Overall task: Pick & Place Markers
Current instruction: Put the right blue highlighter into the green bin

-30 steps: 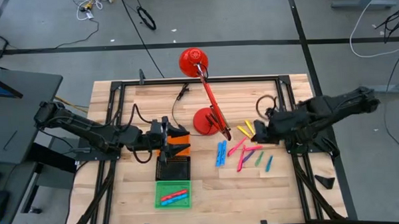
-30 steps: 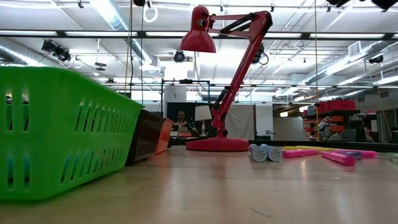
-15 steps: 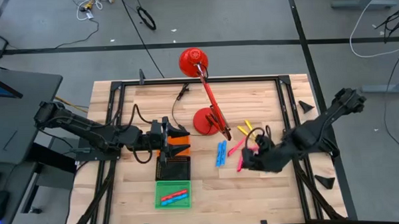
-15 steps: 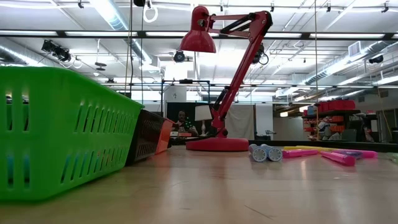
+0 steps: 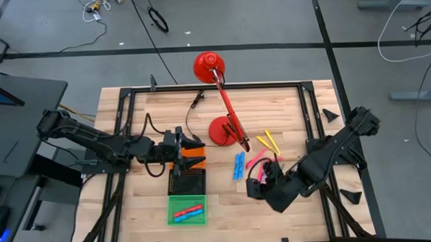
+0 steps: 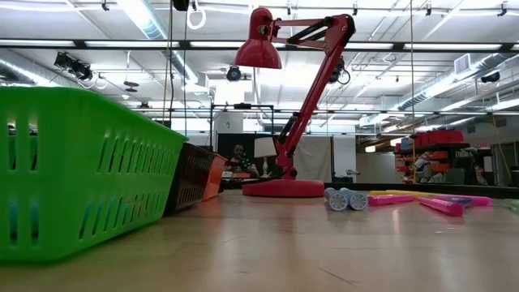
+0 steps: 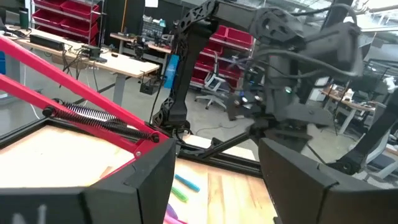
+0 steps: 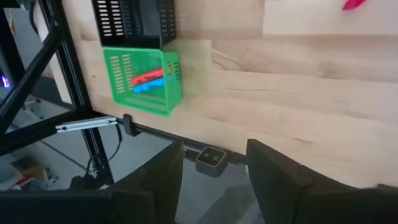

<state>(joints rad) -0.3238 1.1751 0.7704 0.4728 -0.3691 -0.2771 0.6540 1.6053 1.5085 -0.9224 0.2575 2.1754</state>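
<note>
A: High view, 1st entry. Bench carries a red lamp at its far middle. State of the arms?

B: Left arm reaches in from the left; left claw hangs over the orange tray. Left wrist view: fingers apart, nothing between them. Open.

A: Right side?

B: Right arm comes in slantwise from the right edge. Right claw sits well above bare wood, just beside the near end of the loose markers. Right wrist view: fingers spread, gap empty. Open as well.

A: Trays?

B: Orange, black, green tray in a row running toward the near edge, left of centre.

A: Markers?

B: Most lie loose right of the lamp base: two blue side by side, pink beside them, yellow farther back. Others partly hidden under the right arm. One red and some blue lie inside the green tray; count unclear.
</note>
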